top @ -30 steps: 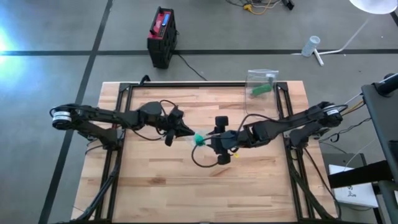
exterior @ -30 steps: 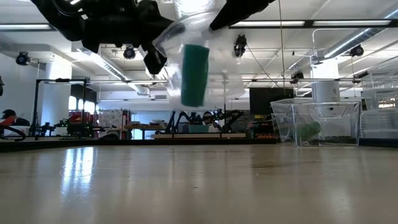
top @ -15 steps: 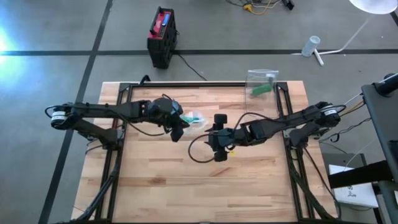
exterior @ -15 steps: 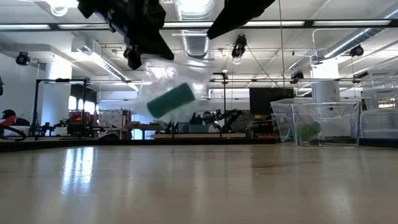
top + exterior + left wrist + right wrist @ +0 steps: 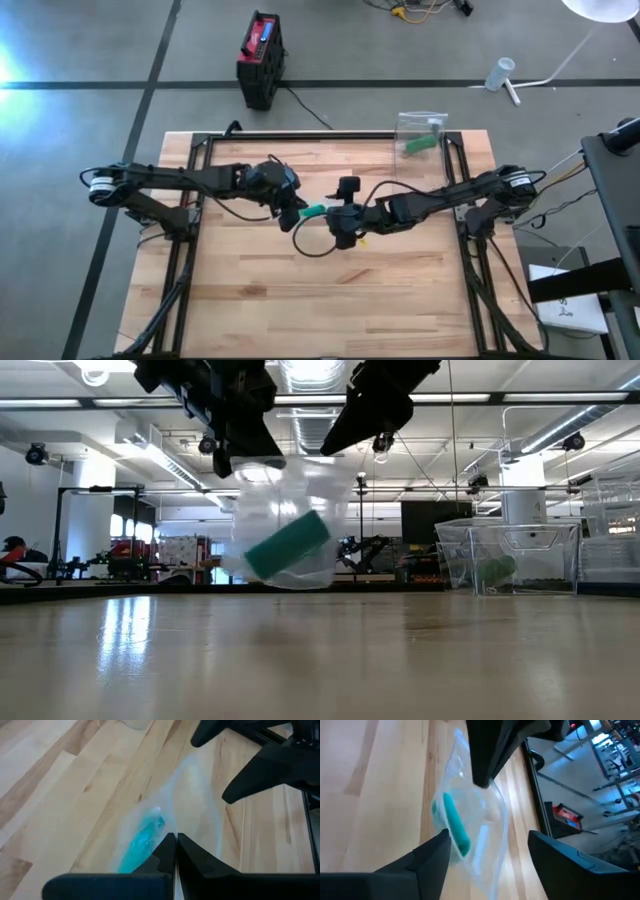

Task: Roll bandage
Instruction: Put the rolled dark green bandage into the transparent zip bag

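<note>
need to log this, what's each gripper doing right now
left gripper: shut on the clear bag holding the green bandage roll.
right gripper: open, holding nothing.

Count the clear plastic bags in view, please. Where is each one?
1. The bag hangs from the left gripper at the table's middle; the clear thing at the table's far edge is a bin. None seems hidden.

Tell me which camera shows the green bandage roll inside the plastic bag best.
The low view: the green bandage roll hangs side-on, tilted, inside the clear bag. The right wrist view shows it close but slanted, the left wrist view blurred behind the left gripper, and the high view only a green sliver.
</note>
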### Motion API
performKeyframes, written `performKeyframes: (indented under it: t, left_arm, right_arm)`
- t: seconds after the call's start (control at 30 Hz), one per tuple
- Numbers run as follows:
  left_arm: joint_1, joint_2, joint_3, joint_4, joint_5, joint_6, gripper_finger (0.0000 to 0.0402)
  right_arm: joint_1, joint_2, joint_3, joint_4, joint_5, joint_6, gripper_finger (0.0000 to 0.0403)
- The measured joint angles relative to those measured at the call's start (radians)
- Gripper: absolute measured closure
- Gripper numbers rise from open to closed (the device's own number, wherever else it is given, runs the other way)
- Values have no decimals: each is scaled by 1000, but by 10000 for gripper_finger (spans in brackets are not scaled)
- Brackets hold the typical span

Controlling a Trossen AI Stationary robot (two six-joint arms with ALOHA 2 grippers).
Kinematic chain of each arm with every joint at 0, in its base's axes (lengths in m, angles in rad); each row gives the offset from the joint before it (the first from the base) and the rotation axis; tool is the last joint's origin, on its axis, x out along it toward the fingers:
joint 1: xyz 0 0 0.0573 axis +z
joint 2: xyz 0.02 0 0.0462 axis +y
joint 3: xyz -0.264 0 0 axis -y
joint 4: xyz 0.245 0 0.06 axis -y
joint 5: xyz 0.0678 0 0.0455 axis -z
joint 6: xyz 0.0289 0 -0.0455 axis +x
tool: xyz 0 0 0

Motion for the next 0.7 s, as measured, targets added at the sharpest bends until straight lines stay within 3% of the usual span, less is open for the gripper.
performKeyframes:
  t: [0.13, 0.33, 0.43, 0.7]
  left_arm:
    - [-4, 8, 0, 11, 0, 8, 401]
    - [-22, 15, 0, 48, 34, 44, 401]
    - [-33, 15, 0, 61, 83, 59, 401]
    - [-43, 15, 0, 59, 93, 88, 401]
  right_arm:
    - [-8, 3, 0, 5, -12, 15, 124]
    - [-44, 35, 0, 16, -158, 39, 97]
    - [-62, 58, 0, 24, -156, 38, 97]
    - [-59, 55, 0, 27, -154, 38, 115]
